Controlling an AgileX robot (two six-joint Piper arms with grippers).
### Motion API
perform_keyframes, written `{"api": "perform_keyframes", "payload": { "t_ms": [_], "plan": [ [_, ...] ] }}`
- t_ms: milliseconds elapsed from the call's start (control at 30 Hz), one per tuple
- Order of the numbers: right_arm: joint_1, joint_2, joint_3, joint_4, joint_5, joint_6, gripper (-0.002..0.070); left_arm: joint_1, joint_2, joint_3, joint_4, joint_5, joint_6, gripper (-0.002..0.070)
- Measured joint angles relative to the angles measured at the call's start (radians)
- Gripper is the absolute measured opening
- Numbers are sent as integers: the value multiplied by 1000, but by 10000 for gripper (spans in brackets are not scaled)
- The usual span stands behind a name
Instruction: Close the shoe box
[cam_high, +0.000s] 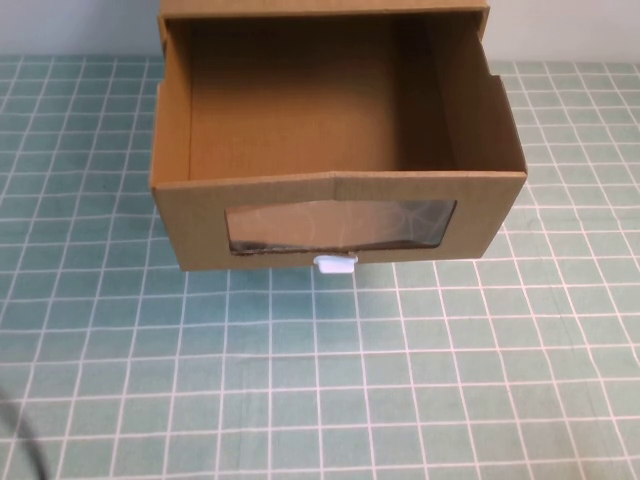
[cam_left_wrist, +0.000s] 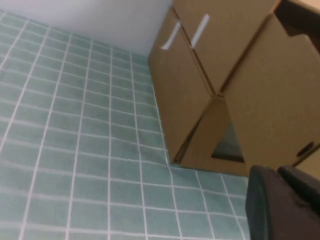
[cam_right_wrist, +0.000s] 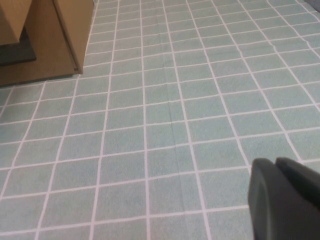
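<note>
The shoe box (cam_high: 200, 215) is a brown cardboard drawer pulled well out of its sleeve (cam_high: 320, 8) at the table's back. The drawer is empty. Its front has a wide crinkled clear window (cam_high: 340, 225) with a small white pull tab (cam_high: 336, 264) below it. Neither gripper shows in the high view. My left gripper (cam_left_wrist: 281, 202) is shut and empty, off the box's left side (cam_left_wrist: 190, 90), apart from it. My right gripper (cam_right_wrist: 280, 200) is shut and empty, low over the mat, well away from the box's corner (cam_right_wrist: 50, 45).
The table is covered by a green mat with a white grid (cam_high: 320, 380). A pale wall (cam_left_wrist: 100, 20) stands behind the box. White tape strips (cam_left_wrist: 200, 30) mark the box's sleeve in the left wrist view.
</note>
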Motion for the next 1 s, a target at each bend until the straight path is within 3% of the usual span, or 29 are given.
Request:
{"api": "perform_keyframes", "payload": {
  "t_ms": [300, 500, 700, 1000],
  "plan": [
    [0, 0, 0, 2, 0, 0, -13, 0, 666, -752, -73, 376, 419, -5],
    [0, 0, 0, 2, 0, 0, -13, 0, 1059, -1201, -176, 504, 544, -5],
    [0, 0, 0, 2, 0, 0, -13, 0, 1329, -1488, -304, 550, 614, -5],
    [0, 0, 0, 2, 0, 0, -13, -83, 1501, -1646, -310, 572, 649, -5]
  ]
}}
